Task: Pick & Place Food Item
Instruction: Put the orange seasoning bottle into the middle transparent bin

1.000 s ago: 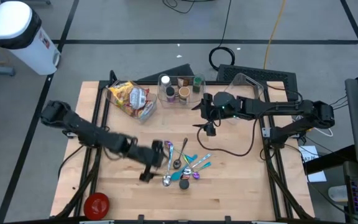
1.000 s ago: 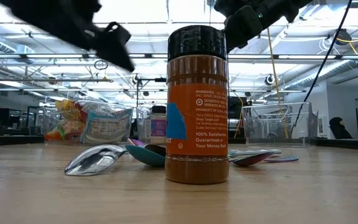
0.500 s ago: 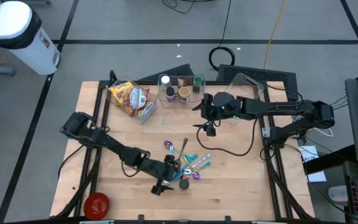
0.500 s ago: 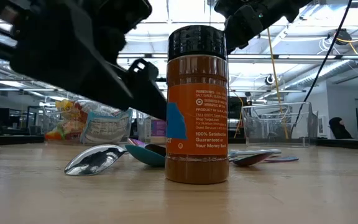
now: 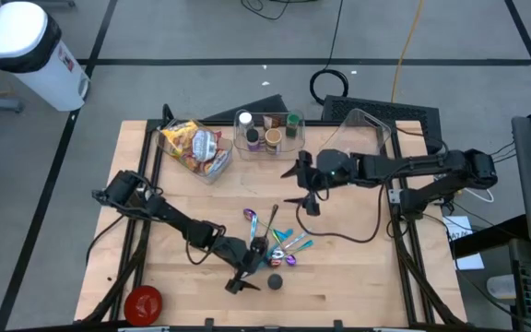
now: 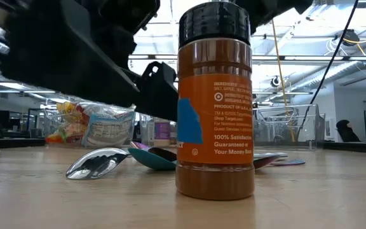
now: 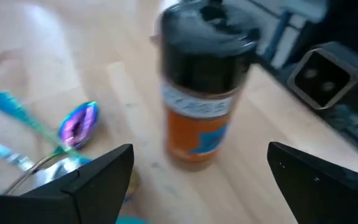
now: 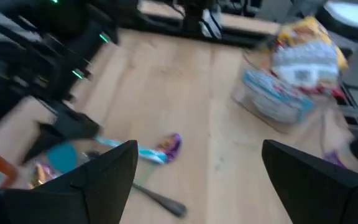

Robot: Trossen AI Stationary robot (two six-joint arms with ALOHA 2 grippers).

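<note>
Surface: wooden table (image 5: 348,277) on a grey floor, seen from above; the low view looks past it into a bright workshop hall.
Task item: spice jar (image 6: 215,102), orange label, black cap; stands upright near the table's front edge, just beside the spoon pile. From above only its dark cap shows (image 5: 274,281).
Long axis: vertical, cap uppermost, base flat on the wood.
Left gripper: (image 5: 245,279) low over the table at the front, fingers spread wide; nothing between them.
Key relation: jar stands directly ahead of the left gripper, centred between its two dark fingers (image 7: 86,183) in the left wrist view but still beyond the tips, not touching. In the high view it lies just to the gripper's right.
Nearer arm: left, by a wide margin.
Right gripper: (image 5: 309,191) hovers mid-table, well apart from the jar, fingers spread and empty.
Spoons: loose coloured and metal spoons (image 5: 279,242) just behind the jar; one silver bowl (image 6: 97,163) lies close in the low view.
Rear items: snack bags in a clear bin (image 5: 194,148); a clear bin of small jars (image 5: 267,132); an empty clear bin (image 5: 369,132).
Stray item: red lid (image 5: 143,302) at the front left corner.
Judgement: a short forward advance would probably bring the fingers around the jar's body for a side grip.
</note>
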